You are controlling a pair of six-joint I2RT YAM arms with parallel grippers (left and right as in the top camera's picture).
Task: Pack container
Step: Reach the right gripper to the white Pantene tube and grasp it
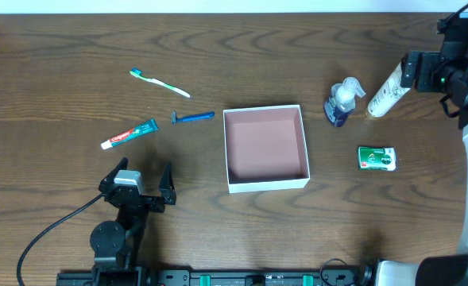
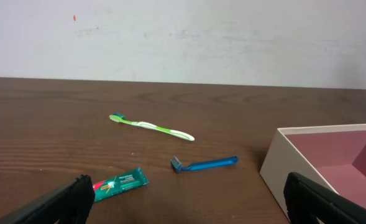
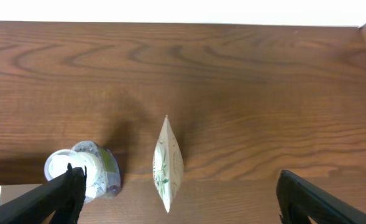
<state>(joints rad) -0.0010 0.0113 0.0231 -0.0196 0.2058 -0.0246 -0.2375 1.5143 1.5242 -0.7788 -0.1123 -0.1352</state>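
Overhead view, logged left to right across the bench (image 1: 59,48).

A toothpaste tube (image 1: 129,134), a toothbrush (image 1: 160,82) and a blue razor (image 1: 194,117) are laid on the left half, each apart from the others. The left fingers (image 1: 167,183) are poised near the front edge, spread wide and empty.

The container (image 1: 265,184) is set at bench centre, at about 3 o'clock from the left fingers and near them. Its pink-brown floor is bare, so nothing is packed.

A spray bottle (image 1: 342,102) stands at 2 o'clock from the container. A green packet (image 1: 377,158) lies at its 3 o'clock. A pale tube (image 1: 384,94) is found just beyond the bottle. It appears to stand on its brown cap, so its long axis is judged near vertical.

The right fingers (image 3: 313,199) are held above the pale tube, released and wide apart, touching nothing. In the right wrist view the tube is centred between them. Its flat sealed edge runs 12 to 6, square across the closing line.

From the right fingers the container lies at about 8 o'clock, well apart. The left arm is the nearer to it.

Judgement: the pale tube is the likely first pick. A descent and closure are required, then a carry toward 8 o'clock.
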